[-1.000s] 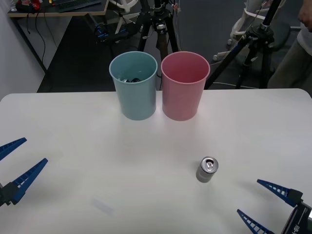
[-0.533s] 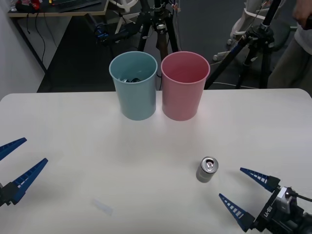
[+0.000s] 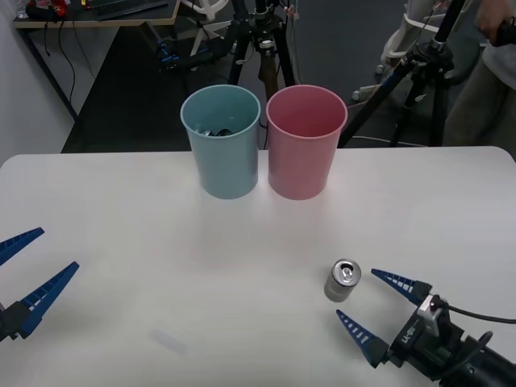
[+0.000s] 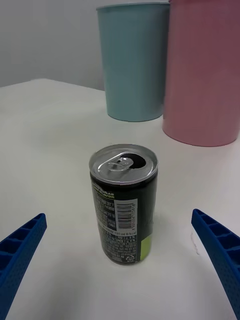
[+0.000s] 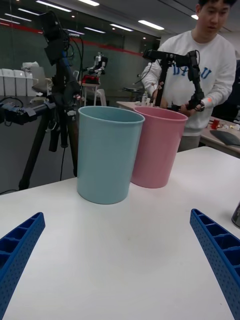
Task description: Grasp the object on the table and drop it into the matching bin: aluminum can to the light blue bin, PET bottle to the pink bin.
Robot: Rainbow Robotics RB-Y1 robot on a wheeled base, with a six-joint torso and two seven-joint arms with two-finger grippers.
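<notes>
The aluminum can [image 3: 343, 280] stands upright on the white table [image 3: 121, 210], right of centre; its shiny top with pull tab shows above a dark label [image 4: 123, 207]. My right gripper [image 3: 380, 310] is open just in front of and right of the can, its blue fingers [image 4: 220, 255] spread without touching it. The light blue bin [image 3: 221, 141] and the pink bin [image 3: 305, 141] stand side by side at the table's far edge, also seen as the light blue bin [image 4: 132, 60] and pink bin [image 4: 205, 70] beyond the can. My left gripper [image 3: 24, 270] rests open at the table's left edge.
Dark items lie inside the light blue bin. Black tripods [image 3: 419, 72] and a person stand behind the table, off its surface. A faint smudge [image 3: 169, 342] marks the table near the front. A wide stretch of bare tabletop lies between the can and the bins.
My right gripper has moved forward and left from the table's front right corner, so its open fingers are now just short of the can. The can, bins and left gripper have not moved.
</notes>
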